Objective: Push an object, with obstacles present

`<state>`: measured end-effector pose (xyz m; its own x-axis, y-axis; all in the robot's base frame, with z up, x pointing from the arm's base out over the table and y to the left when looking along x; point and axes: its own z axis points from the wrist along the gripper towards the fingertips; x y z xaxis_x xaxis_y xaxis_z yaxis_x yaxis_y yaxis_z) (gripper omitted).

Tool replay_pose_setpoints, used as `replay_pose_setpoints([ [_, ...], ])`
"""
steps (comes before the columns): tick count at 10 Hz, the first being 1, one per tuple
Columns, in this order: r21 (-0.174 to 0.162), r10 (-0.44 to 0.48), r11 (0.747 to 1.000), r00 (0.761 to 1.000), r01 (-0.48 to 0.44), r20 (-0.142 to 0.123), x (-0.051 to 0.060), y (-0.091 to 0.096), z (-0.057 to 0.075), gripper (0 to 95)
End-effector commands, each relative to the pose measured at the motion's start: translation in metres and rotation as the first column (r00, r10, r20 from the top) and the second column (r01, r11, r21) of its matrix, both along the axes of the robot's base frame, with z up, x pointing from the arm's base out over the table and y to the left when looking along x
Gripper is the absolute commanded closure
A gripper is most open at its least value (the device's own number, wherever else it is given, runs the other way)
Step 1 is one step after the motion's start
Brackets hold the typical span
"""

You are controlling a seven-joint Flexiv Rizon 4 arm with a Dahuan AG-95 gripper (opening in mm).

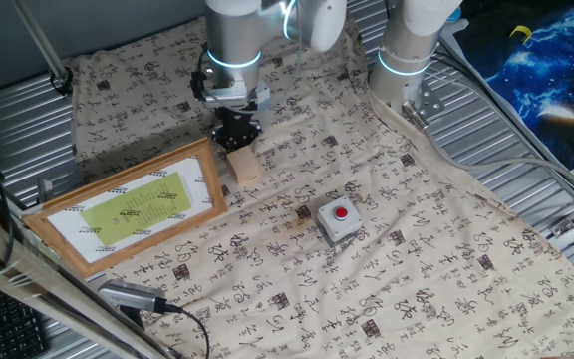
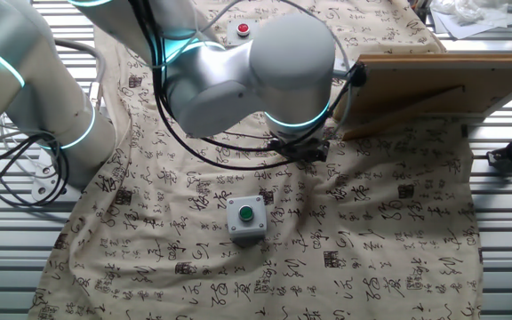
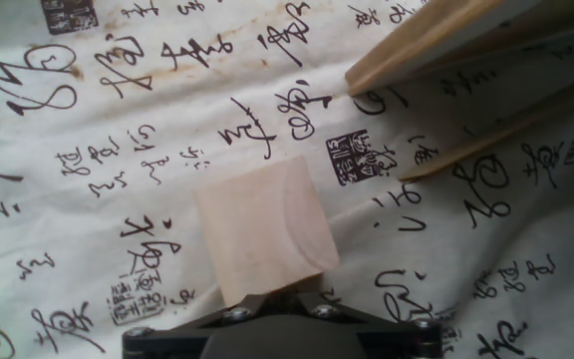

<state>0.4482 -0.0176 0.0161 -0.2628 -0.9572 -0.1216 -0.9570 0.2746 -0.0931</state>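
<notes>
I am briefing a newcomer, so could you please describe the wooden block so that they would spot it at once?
Find the wood-framed picture propped up on the printed cloth. Just off its corner nearest the arm, directly under the black hand, sits the wooden block. It is plain, pale tan and unmarked, unlike the grey box with the red button.

Light: bright, even, diffuse in all views.
Shadows: soft, faint beneath the pale tan wooden block (image 3: 265,237).
Glare: cyan rings glow on the silver robot arm (image 2: 238,67).
Focus: hand view slightly soft at its edges.
</notes>
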Motion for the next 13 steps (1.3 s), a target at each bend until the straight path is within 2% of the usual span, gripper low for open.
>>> replay_pose_setpoints([
  [1, 0.000, -0.007, 1.000, 1.000, 0.007, 0.003, -0.0008, 0.0024, 0.0003, 95.0],
  [7, 0.008, 0.000, 1.000, 1.000, 0.000, 0.002, 0.0015, 0.0053, 0.0027, 95.0],
  [10, -0.029, 0.064, 0.998, 0.998, -0.064, -0.002, 0.0051, 0.0085, 0.0050, 95.0],
  [13, -0.024, 0.088, 0.996, 0.996, -0.088, 0.002, 0.0079, 0.0111, 0.0069, 95.0],
])
